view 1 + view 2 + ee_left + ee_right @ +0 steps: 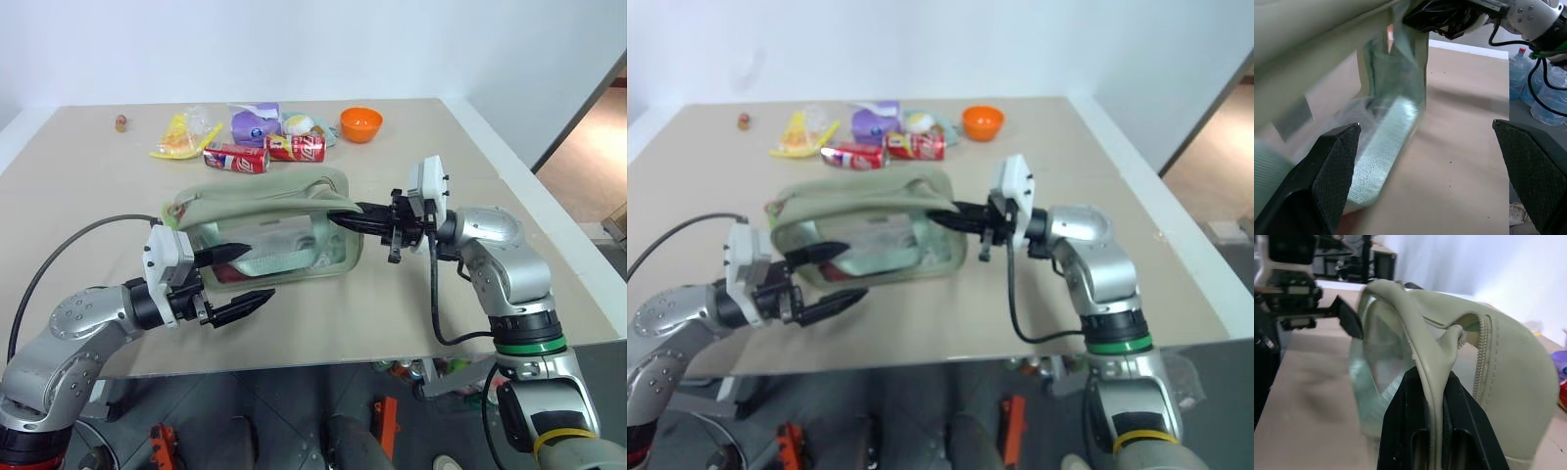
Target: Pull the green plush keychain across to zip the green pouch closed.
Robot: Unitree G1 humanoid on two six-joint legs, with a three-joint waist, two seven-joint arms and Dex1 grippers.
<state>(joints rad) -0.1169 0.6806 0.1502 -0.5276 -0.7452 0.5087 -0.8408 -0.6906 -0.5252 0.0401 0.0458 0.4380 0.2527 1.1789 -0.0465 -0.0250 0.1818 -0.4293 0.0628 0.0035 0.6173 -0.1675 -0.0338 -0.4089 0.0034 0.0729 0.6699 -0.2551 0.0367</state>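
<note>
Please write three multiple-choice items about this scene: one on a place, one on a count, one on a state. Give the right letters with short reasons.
1. Where is the orange bowl?
A. behind the green pouch, far side of the table
B. inside the pouch
C. on the floor

2. How many red cans lie behind the pouch?
A. one
B. two
C. four

3. What is the right gripper doing?
A. open above the bowl
B. shut on the green rim of the pouch
C. holding a can

Answers:
1 A: it stands beyond the green pouch near the far edge.
2 B: two lie side by side.
3 B: its fingers pinch the rim, seen in the right wrist view.
</note>
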